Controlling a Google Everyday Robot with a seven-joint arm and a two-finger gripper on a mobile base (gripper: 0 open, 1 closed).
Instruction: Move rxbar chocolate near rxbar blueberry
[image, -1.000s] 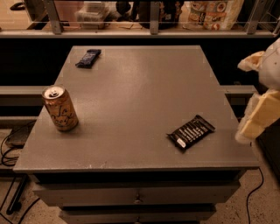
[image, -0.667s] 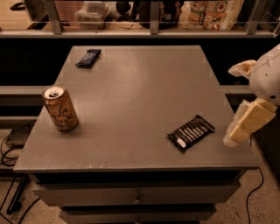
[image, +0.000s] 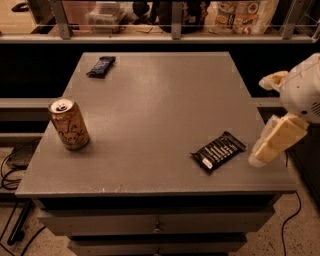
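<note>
The rxbar chocolate (image: 218, 151), a black wrapper with white stripes, lies flat on the grey table (image: 160, 105) near its front right corner. The rxbar blueberry (image: 101, 66), a dark navy wrapper, lies at the far left corner of the table. My gripper (image: 265, 150) hangs at the table's right edge, just right of the chocolate bar and apart from it, holding nothing.
A gold drink can (image: 69, 124) stands upright near the left edge. A rail and a shelf with bags and containers (image: 235, 15) run behind the table. Cables (image: 10, 175) lie on the floor at the left. Drawers sit below the tabletop.
My gripper has moved left and a little down, from off the right edge toward the chocolate bar. The bars and the can have not moved.
</note>
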